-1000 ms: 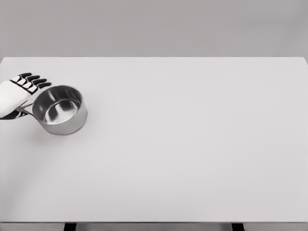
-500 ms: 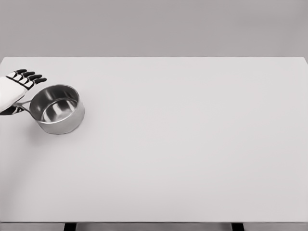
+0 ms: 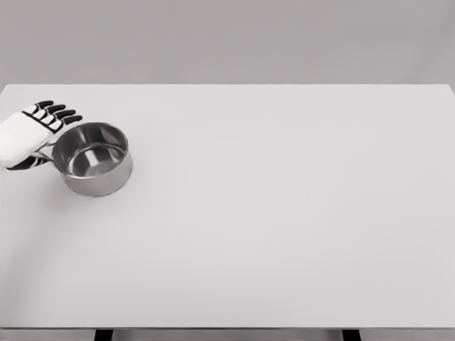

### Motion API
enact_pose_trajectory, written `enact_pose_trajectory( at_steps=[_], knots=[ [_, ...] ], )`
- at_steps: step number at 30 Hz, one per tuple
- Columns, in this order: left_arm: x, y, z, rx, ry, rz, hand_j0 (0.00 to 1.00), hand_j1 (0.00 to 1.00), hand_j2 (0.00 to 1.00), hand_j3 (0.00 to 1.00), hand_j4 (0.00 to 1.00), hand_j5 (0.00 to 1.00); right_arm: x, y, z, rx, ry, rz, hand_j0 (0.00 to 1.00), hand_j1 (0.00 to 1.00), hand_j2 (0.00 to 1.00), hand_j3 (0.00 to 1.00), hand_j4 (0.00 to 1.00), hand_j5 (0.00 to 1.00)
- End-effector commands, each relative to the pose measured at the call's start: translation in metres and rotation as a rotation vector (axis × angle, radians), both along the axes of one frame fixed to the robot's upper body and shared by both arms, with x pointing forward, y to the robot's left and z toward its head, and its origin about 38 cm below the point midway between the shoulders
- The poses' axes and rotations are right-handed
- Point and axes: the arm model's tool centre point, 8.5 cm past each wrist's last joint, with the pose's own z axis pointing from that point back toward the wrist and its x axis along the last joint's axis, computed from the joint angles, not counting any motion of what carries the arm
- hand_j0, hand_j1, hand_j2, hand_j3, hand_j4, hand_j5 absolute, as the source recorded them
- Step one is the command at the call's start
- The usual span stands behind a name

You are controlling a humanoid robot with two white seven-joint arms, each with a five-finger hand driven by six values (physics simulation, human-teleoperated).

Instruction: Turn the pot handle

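A shiny steel pot (image 3: pixel 94 158) stands upright on the white table (image 3: pixel 284 213) near its left edge. Its thin handle (image 3: pixel 45 154) points left and runs under my left hand (image 3: pixel 32 136). The hand's white palm lies over the handle, with the dark thumb tucked below it and the four dark-tipped fingers stretched toward the pot's far rim. Most of the handle is hidden by the hand. The right hand does not show.
The table's left edge is close to the hand. Behind the table stands a plain grey wall.
Hand and pot drifted left together, then came back right. The pot now sits slightly further right and further back than one second ago.
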Motion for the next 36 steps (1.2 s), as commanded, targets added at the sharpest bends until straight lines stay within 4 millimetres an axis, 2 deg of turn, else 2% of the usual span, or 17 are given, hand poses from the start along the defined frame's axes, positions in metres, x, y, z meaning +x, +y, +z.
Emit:
enact_pose_trajectory(
  at_steps=[1,14,19,24,26,28,30,32,34,35,36],
  knots=[
    [0.0,-0.003,0.006,-0.009,-0.017,-0.011,1.0,1.0,1.0,1.0,1.0,1.0,0.0,0.0,0.0,0.0,0.0,-0.001,1.0,1.0,1.0,1.0,1.0,1.0],
    [-0.003,-0.001,0.003,-0.006,-0.008,-0.009,1.0,1.0,1.0,1.0,1.0,1.0,0.0,0.0,0.0,0.0,0.0,-0.001,1.0,1.0,1.0,1.0,1.0,1.0],
    [-0.013,-0.006,-0.006,-0.006,0.014,-0.028,1.0,1.0,1.0,1.0,1.0,1.0,0.0,0.0,0.0,0.0,0.0,-0.001,1.0,1.0,1.0,1.0,1.0,1.0],
    [-0.025,0.001,0.002,-0.002,-0.002,-0.031,1.0,1.0,1.0,1.0,1.0,1.0,0.0,0.0,0.0,0.0,0.0,-0.001,1.0,1.0,1.0,1.0,1.0,1.0],
    [-0.029,-0.004,0.004,-0.003,-0.006,-0.052,1.0,1.0,1.0,1.0,1.0,1.0,0.0,0.0,0.0,0.0,0.0,-0.001,1.0,1.0,1.0,1.0,1.0,1.0],
    [-0.036,-0.012,0.012,-0.014,-0.014,-0.087,1.0,1.0,1.0,1.0,1.0,1.0,0.0,0.0,0.0,0.0,0.0,-0.001,1.0,1.0,1.0,1.0,1.0,1.0],
    [-0.039,-0.015,0.031,-0.022,-0.034,-0.121,1.0,1.0,1.0,1.0,1.0,1.0,0.0,0.0,0.0,0.0,0.0,-0.001,1.0,1.0,1.0,1.0,1.0,1.0],
    [-0.042,-0.016,0.07,-0.046,-0.091,-0.153,1.0,1.0,1.0,1.0,1.0,1.0,0.0,0.0,0.0,0.0,0.0,-0.001,1.0,1.0,1.0,1.0,1.0,1.0],
    [-0.044,-0.003,0.107,-0.067,-0.119,-0.153,1.0,1.0,1.0,1.0,1.0,1.0,0.0,0.0,0.0,0.0,0.0,-0.001,1.0,1.0,1.0,1.0,1.0,1.0],
    [-0.043,0.001,0.119,-0.072,-0.145,-0.147,1.0,1.0,1.0,1.0,1.0,1.0,0.0,0.0,0.0,0.0,0.0,-0.001,1.0,1.0,1.0,1.0,1.0,1.0],
    [-0.043,0.003,0.123,-0.076,-0.158,-0.141,1.0,1.0,1.0,1.0,1.0,1.0,0.0,0.0,0.0,0.0,0.0,-0.001,1.0,1.0,1.0,1.0,1.0,1.0]
  ],
)
